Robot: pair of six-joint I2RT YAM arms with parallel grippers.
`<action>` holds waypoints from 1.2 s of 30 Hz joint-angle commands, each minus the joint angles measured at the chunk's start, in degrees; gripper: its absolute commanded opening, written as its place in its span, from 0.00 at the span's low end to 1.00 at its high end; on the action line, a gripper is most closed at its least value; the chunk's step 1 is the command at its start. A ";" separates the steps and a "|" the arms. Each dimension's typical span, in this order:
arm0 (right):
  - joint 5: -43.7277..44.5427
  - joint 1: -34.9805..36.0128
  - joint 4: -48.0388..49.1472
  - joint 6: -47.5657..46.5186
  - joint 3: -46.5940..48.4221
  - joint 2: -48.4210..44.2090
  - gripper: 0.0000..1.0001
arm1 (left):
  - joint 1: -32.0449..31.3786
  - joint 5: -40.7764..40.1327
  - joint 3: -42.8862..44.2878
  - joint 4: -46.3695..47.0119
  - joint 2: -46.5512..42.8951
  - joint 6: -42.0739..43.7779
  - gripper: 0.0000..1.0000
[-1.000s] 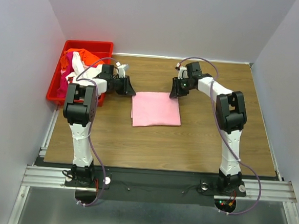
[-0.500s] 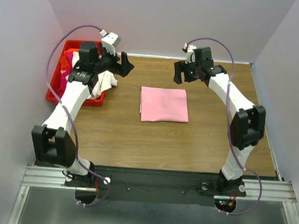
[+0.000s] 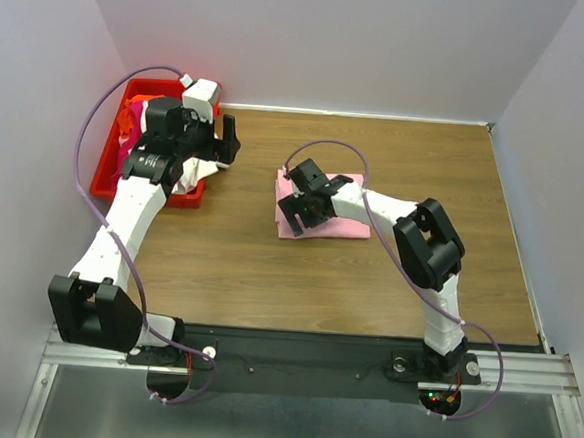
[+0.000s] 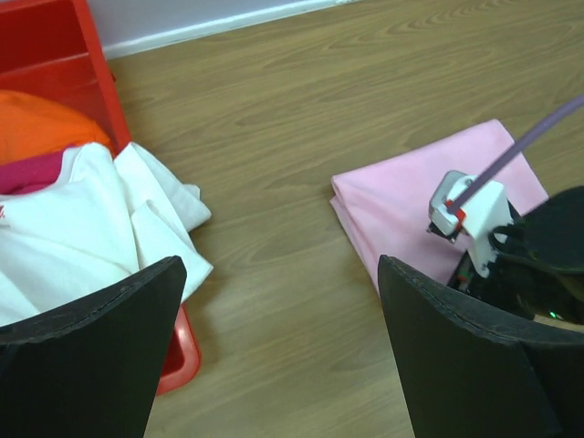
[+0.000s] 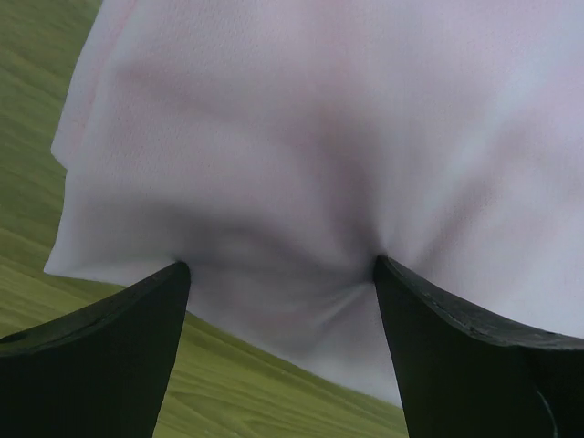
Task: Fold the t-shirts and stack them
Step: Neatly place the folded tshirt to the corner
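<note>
A folded light pink t-shirt (image 3: 333,229) lies flat mid-table. My right gripper (image 3: 295,207) is down on its left part. In the right wrist view it (image 5: 278,274) is open, both fingertips (image 5: 173,278) pressing into the pink cloth (image 5: 319,137), which puckers between them. My left gripper (image 3: 225,144) hovers open and empty beside the red bin (image 3: 102,181). In the left wrist view it (image 4: 283,365) is over bare wood. A white t-shirt (image 4: 82,228) spills over the bin edge, with orange-red (image 4: 46,119) and magenta (image 4: 27,169) t-shirts behind it.
The red bin (image 4: 55,46) stands at the table's far left corner against the wall. Grey walls close off the back and both sides. The right arm's purple cable (image 3: 327,146) arcs above the pink shirt. Bare wooden table (image 3: 268,277) lies near the arm bases.
Both grippers opened. The pink shirt shifted slightly right. The right gripper came down from behind the shirt onto its left part. The left arm stretched out and now hovers beside the bin.
</note>
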 commanded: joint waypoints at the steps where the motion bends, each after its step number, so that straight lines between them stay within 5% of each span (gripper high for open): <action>1: 8.89 -1.70 0.32 2.89 0.14 -0.09 0.88 | 0.28 -0.23 -0.48 0.19 -4.26 0.72 0.99; 10: 3.46 -10.81 1.03 -2.90 -7.24 -1.84 0.87 | 0.19 0.91 -2.23 0.62 -3.91 0.54 0.99; 19: -4.46 -27.53 1.65 -24.34 -15.86 -6.06 0.87 | 0.19 1.97 -2.06 1.24 -2.16 0.98 0.99; 30: -8.33 -46.77 1.56 -42.01 -14.46 -1.51 0.89 | 0.19 2.41 -0.56 0.71 -0.84 2.21 0.99; 36: -9.12 -49.77 1.29 -45.88 -6.55 5.08 0.89 | 0.19 2.67 -0.92 1.50 0.57 2.03 0.99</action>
